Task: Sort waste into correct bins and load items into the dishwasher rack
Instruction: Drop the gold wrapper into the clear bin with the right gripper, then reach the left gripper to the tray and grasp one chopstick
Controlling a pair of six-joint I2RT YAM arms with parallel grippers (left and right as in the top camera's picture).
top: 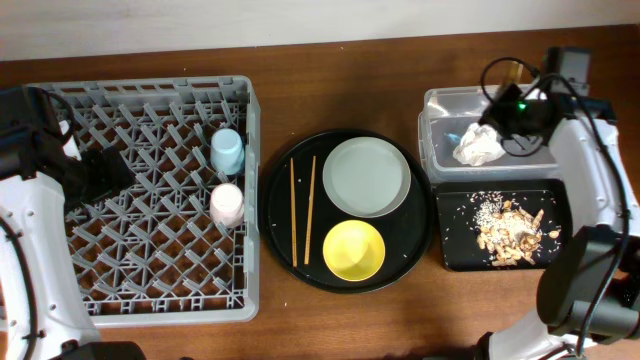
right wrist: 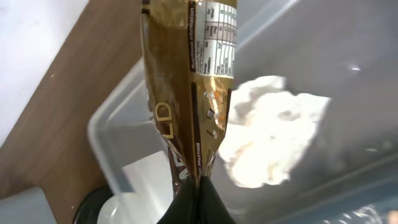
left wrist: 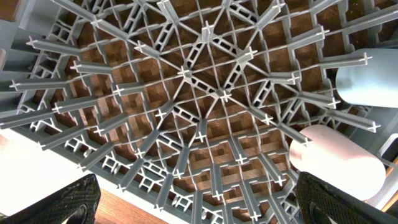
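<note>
In the right wrist view my right gripper (right wrist: 200, 193) is shut on the lower end of a gold-brown wrapper (right wrist: 186, 81), which hangs over the clear tub (right wrist: 102, 143) next to a crumpled white tissue (right wrist: 267, 137). Overhead, that gripper (top: 503, 113) hovers above the tub (top: 440, 105), and the tissue (top: 480, 146) lies inside it. My left gripper (top: 100, 172) is open and empty over the left part of the grey rack (top: 140, 90); its fingertips (left wrist: 68, 202) stand far apart above the pegs. A blue cup (top: 227, 150) and a pink cup (top: 226, 203) sit in the rack.
The round black tray (top: 285, 250) in the middle holds two chopsticks (top: 301, 210), a grey-green plate (top: 367, 177) and a yellow bowl (top: 354, 250). A shallow black tray (top: 450, 240) in front of the tub carries beige food scraps (top: 510, 232).
</note>
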